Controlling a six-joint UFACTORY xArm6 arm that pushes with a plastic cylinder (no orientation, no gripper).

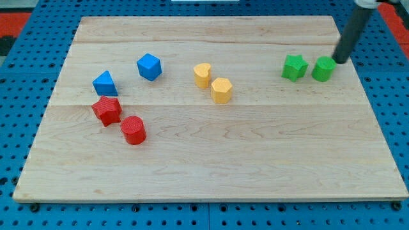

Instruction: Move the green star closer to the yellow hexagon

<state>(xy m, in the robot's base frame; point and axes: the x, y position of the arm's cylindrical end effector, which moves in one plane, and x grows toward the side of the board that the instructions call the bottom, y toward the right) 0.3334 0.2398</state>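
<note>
The green star [294, 67] lies at the view's upper right on the wooden board [211, 160]. A green cylinder [323, 69] stands just right of it, nearly touching. The yellow hexagon [221, 90] sits near the board's middle, well left of the star, with a yellow heart-shaped block [202, 75] close at its upper left. My tip [337, 61] is just to the upper right of the green cylinder, right beside it, with the cylinder between it and the star.
A blue cube [149, 66] and a blue triangular block [105, 84] lie at the left. A red star [107, 110] and a red cylinder [133, 130] lie below them. A blue pegboard [19, 76] surrounds the board.
</note>
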